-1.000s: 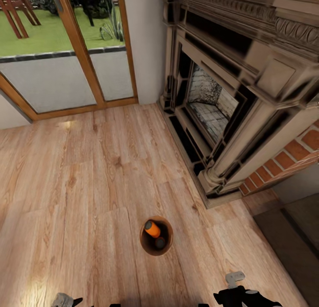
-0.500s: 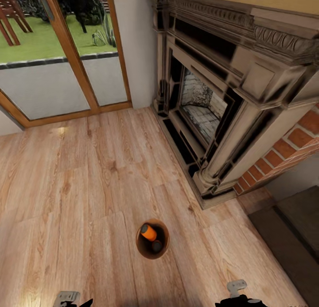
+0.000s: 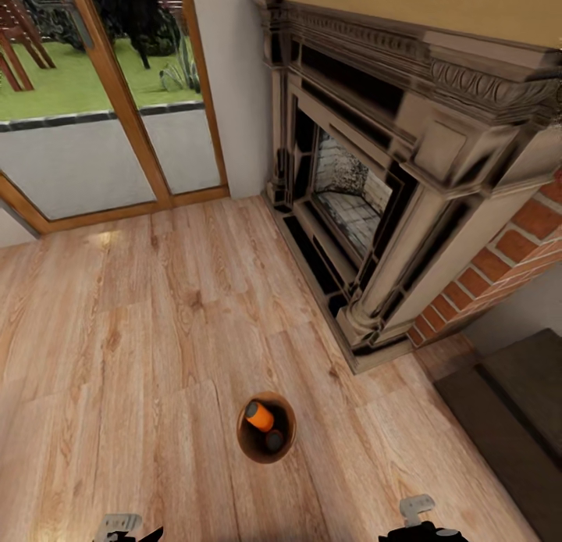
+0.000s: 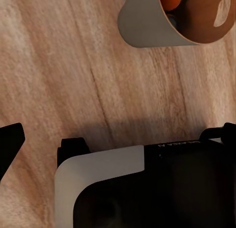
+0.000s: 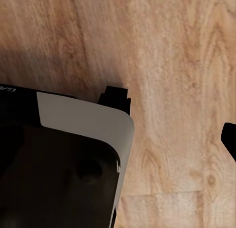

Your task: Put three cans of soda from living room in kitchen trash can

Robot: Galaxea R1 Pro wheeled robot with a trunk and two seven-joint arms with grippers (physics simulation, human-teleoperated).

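Cans are sitting in a bin [image 3: 266, 450] near the fireplace [image 3: 367, 206]; jaw state cannot be told; kitchen delivery is being awaited.

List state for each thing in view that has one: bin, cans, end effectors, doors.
trash can: upright on the wood floor, open top
orange soda can: inside the trash can, lying tilted
second soda can: inside, dark top showing
glass doors: shut
fireplace: unlit
left end effector: open or shut, cannot tell
right end effector: cannot tell
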